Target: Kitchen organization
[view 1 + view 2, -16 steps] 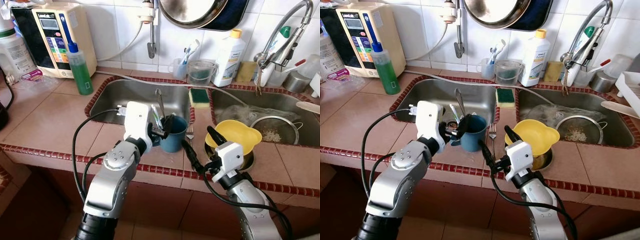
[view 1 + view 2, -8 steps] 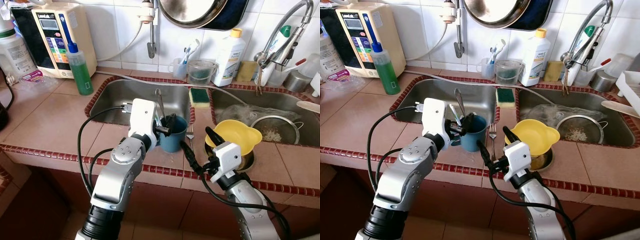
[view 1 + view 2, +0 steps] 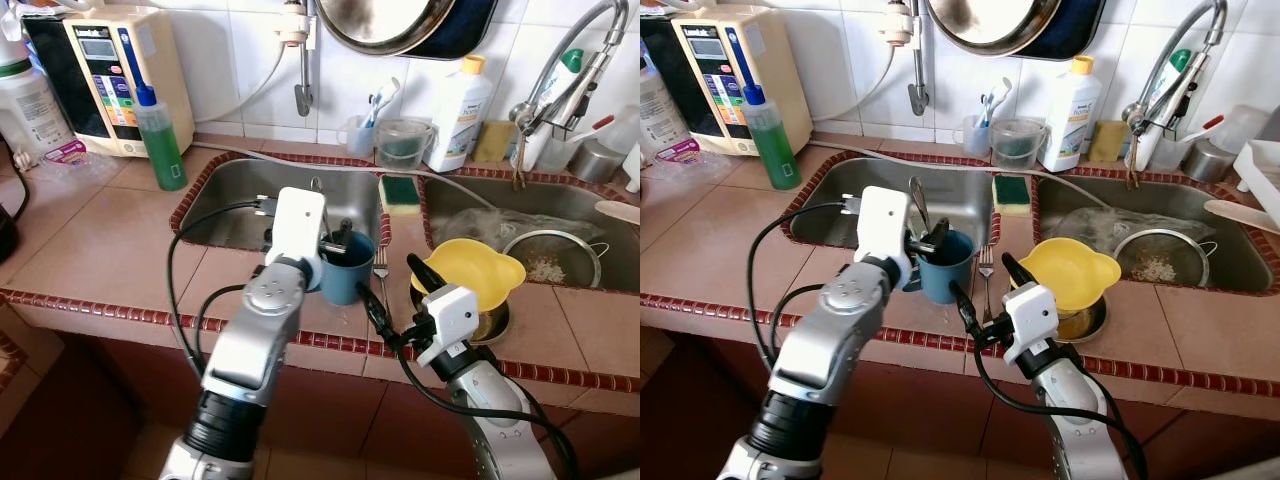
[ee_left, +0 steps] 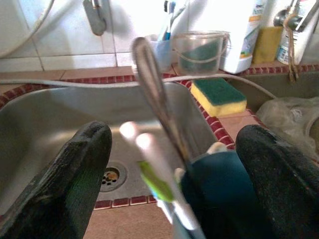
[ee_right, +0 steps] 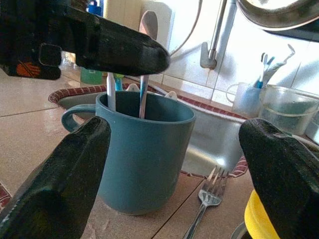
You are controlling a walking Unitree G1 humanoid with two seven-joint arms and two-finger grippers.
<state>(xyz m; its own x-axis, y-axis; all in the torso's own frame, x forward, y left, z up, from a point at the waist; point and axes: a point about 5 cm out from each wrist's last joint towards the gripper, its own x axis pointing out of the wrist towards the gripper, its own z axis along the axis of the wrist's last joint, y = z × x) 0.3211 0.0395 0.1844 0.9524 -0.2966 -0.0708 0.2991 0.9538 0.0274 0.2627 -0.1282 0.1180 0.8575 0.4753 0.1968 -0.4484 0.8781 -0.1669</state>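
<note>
I had the left gripper (image 3: 335, 243) at the rim of the blue mug (image 3: 346, 268), which stood on the tiled ledge in front of the left sink basin (image 3: 230, 200), its jaws apart on either side of the utensils (image 4: 159, 164) standing in the mug, as I judged to pick one out. The right gripper (image 3: 395, 300) waited low at the counter edge with its jaws wide apart, pointing at the mug and holding nothing. A fork (image 3: 381, 262) lay just beside the mug, between it and the yellow bowl (image 3: 470, 268) on the ledge. The long spoon handle (image 4: 154, 94) leaned up between my left fingers (image 4: 75, 174), likely to snag
</note>
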